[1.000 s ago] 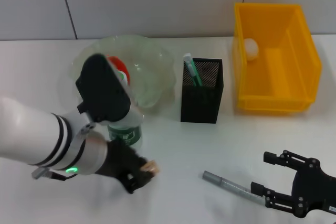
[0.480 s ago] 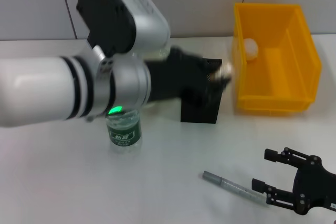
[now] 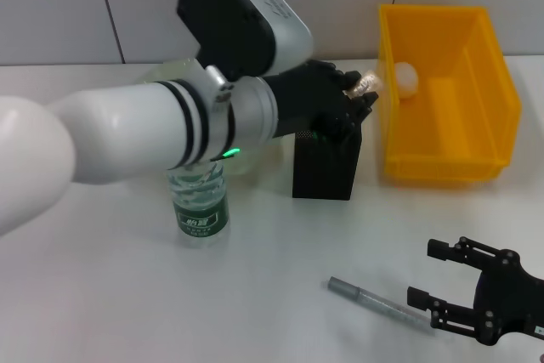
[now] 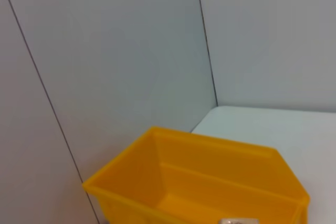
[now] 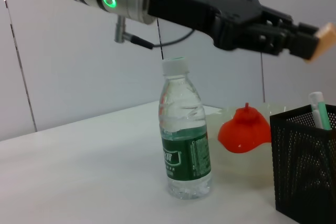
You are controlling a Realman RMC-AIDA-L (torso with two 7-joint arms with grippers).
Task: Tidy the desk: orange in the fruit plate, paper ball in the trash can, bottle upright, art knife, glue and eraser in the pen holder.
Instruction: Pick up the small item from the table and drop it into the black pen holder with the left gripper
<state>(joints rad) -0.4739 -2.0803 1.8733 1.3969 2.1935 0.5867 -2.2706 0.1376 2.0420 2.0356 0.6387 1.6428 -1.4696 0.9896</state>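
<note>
The left arm extends across the desk from the robot's left side, with its black left gripper (image 3: 364, 91) raised above the pen holder (image 3: 327, 152), over the holder's rim on the side toward the trash can (image 3: 446, 95). The jaws are pressed onto the eraser (image 3: 367, 83), which sits pinched at the fingertips and projects slightly beyond them; in the right wrist view the tan block shows at the very tip of the closed fingers (image 5: 294, 39), higher than the holder's rim. The eraser is therefore above the pen holder, not inside it. A green-and-white stick stands in the pen holder. The bottle (image 3: 201, 201) stands upright on the table to the left of the pen holder, partly under the left forearm. The orange (image 5: 244, 130) lies in the fruit plate (image 3: 174, 74) behind the bottle. The paper ball (image 3: 406, 78) rests inside the trash can, which stands to the right of the pen holder. The right gripper (image 3: 455, 288) hovers low over the table well in front of the trash can, jaws spread, beside a grey art knife (image 3: 374, 303) lying flat.
</note>
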